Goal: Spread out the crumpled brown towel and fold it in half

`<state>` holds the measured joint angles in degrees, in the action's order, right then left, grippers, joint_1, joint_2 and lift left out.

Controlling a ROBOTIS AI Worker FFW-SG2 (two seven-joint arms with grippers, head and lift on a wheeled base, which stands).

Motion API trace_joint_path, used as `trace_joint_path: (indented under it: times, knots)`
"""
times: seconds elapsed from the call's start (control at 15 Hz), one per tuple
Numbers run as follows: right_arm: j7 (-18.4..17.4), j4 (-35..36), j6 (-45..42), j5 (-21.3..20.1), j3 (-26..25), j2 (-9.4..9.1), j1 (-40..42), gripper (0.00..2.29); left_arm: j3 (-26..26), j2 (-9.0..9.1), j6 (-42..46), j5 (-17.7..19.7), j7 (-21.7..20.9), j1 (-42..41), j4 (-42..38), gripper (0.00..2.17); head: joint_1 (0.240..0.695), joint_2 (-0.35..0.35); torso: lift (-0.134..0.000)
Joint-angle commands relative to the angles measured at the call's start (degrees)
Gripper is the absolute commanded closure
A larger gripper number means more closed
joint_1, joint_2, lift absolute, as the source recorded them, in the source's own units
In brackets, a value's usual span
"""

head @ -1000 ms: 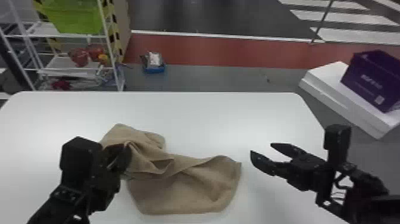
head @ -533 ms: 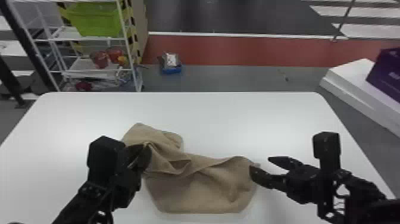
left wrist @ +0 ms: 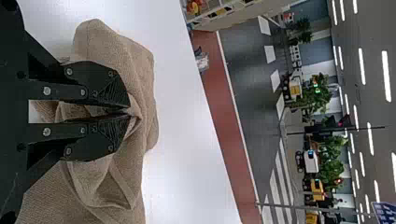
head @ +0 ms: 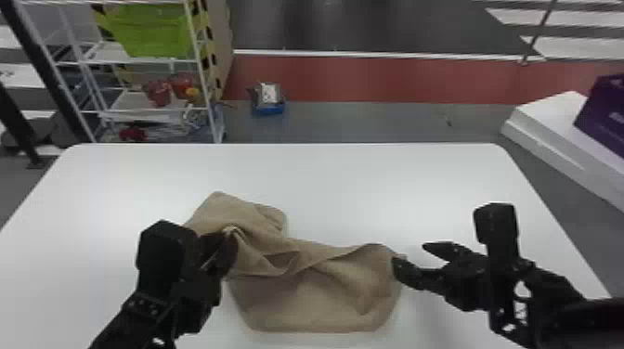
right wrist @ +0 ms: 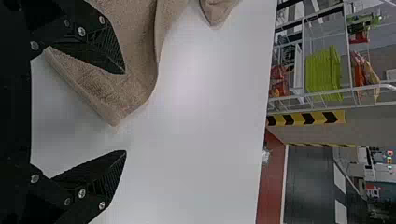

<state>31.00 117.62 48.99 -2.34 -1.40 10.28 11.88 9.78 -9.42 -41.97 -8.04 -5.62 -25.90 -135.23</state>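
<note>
The brown towel [head: 315,306] lies crumpled on the white worktop [head: 371,181], toward its near side between the two arms; its cloth is matte and finely napped, with a plain, slightly thicker hem. Its left part bunches into raised, overlapping folds with a rounded lobe on the far side, while the nearer part spreads flatter, with a fairly straight near edge and a soft ridge running across to the right corner. The left gripper [head: 226,239] has its flat black fingers drawn together on a small pinched peak of the cloth, their tips finely ridged and their sides studded with screws. The right gripper [head: 408,254] has its tapered fingers wide apart at the right corner, one overlapping the cloth in view and the other out over bare worktop; whether it touches the cloth I cannot tell. Beyond the worktop, a white wire rack [head: 206,83] carries a bright green plastic bin [head: 151,32] with ribbed sides, its contents unclear, and below it rounded red items [head: 159,93] with something yellow-orange beside them. A small blue-based container [head: 269,110] on the grey floor holds something pale and silvery. To the right, a purple box [head: 603,116] sits on smooth, stacked white slabs [head: 548,125].
</note>
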Motion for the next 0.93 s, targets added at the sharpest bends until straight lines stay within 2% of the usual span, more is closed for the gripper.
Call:
trace_joint_path:
  times: [0.0, 0.07, 0.33, 0.47, 0.73, 0.87]
  knots:
    - [0.02, -3.19, -0.16, -1.00, 0.08, 0.00, -1.78, 0.32, -0.20, -0.08, 0.17, -0.05, -0.01, -0.12, 0.05, 1.00, 0.695, -0.042, -0.123]
    - [0.11, -4.59, -0.16, -1.18, 0.08, 0.09, -2.48, 0.34, -0.29, -0.08, 0.17, -0.05, -0.09, -0.12, 0.23, 1.00, 0.695, -0.044, -0.123]
    - [2.13, -5.38, 0.89, -0.74, 0.17, 0.18, -3.36, 0.93, -0.20, 0.01, 0.53, -0.05, -0.09, 0.06, 0.31, 1.00, 0.695, -0.050, -0.123]
    - [3.63, -5.38, 1.95, -0.65, 0.08, 0.18, -3.71, 0.97, -0.20, -0.08, 0.53, -0.05, -0.09, 0.15, 0.23, 1.00, 0.695, -0.044, -0.123]
    - [4.94, -5.38, 2.30, -0.65, 0.17, 0.18, -3.97, 1.42, -0.55, -0.08, 0.53, -0.05, -0.36, 0.06, 0.23, 1.00, 0.695, -0.036, -0.123]
    - [5.12, -5.38, 1.95, -0.38, -0.01, 0.27, -4.15, 1.42, -0.91, -0.08, 0.53, -0.05, -0.27, -0.03, 0.23, 1.00, 0.695, -0.031, -0.123]
